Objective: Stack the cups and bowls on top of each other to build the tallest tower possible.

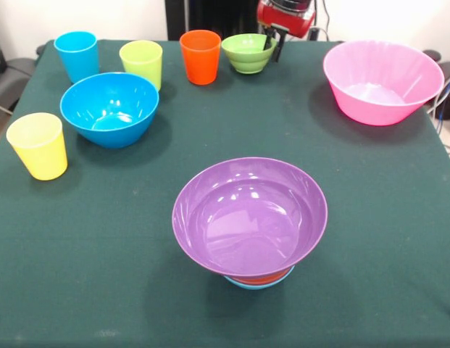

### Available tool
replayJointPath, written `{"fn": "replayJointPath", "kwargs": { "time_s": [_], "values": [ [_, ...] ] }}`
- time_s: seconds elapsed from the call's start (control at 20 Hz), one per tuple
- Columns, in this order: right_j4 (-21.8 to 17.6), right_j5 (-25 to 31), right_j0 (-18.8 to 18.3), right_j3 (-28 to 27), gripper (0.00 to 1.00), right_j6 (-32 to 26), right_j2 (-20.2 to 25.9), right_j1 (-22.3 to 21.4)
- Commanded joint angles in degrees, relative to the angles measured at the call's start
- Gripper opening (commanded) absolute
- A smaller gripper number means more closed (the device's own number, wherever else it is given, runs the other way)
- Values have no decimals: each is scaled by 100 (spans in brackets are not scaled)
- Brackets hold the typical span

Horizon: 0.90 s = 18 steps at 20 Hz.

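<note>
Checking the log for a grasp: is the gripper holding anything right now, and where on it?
Cannot be told: the gripper hangs at the green bowl's rim, but how the jaws stand is unclear.

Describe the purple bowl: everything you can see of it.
The purple bowl is wide, round and glossy, seemingly plastic, with light reflecting inside it. It is empty and upright, at the near middle of the green table. It sits on two smaller bowls, an orange bowl over a light-blue bowl, with only their rims showing beneath it.
</note>
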Motion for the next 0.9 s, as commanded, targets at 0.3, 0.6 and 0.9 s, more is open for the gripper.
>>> {"fn": "replayJointPath", "kwargs": {
  "time_s": [0.3,0.6,0.9],
  "values": [
    [309,18,31,-693,0,770,518,239],
    [308,43,45,-706,0,749,506,224],
    [272,662,100,-490,0,611,479,-495]
  ]
}}
